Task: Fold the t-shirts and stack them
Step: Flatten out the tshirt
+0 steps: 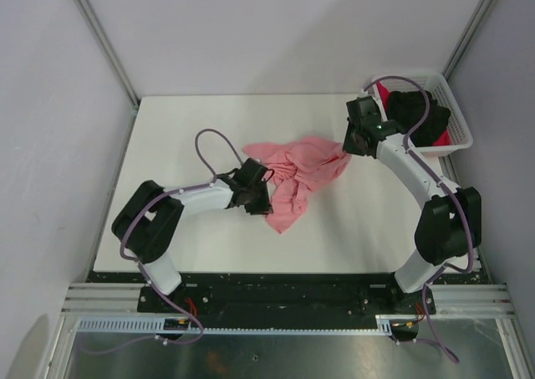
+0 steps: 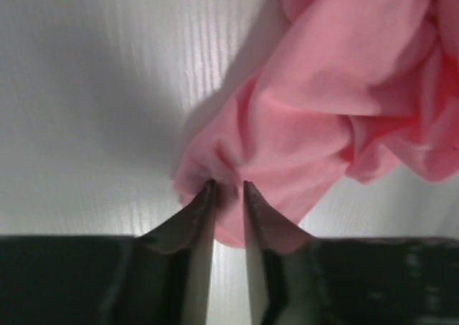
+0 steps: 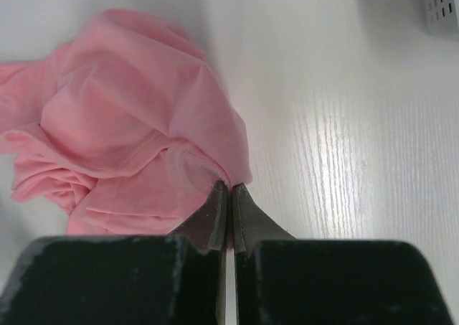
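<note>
The salmon-pink t-shirt (image 1: 301, 170) lies crumpled mid-table. My left gripper (image 1: 267, 191) is at its left side. In the left wrist view, a bunched fold of the pink t-shirt (image 2: 337, 88) lies between the closing tips of the left gripper (image 2: 227, 189). My right gripper (image 1: 351, 145) is at the shirt's right edge. The right wrist view has the right gripper (image 3: 229, 187) shut tight on a hem of the pink t-shirt (image 3: 129, 124). A black t-shirt (image 1: 414, 107) and a bright red t-shirt (image 1: 447, 135) lie in the basket.
The white lattice basket (image 1: 460, 128) stands at the table's back right corner, just behind the right arm; its corner (image 3: 439, 6) shows in the right wrist view. Grey walls and metal posts close in the white table (image 1: 184, 136) on three sides.
</note>
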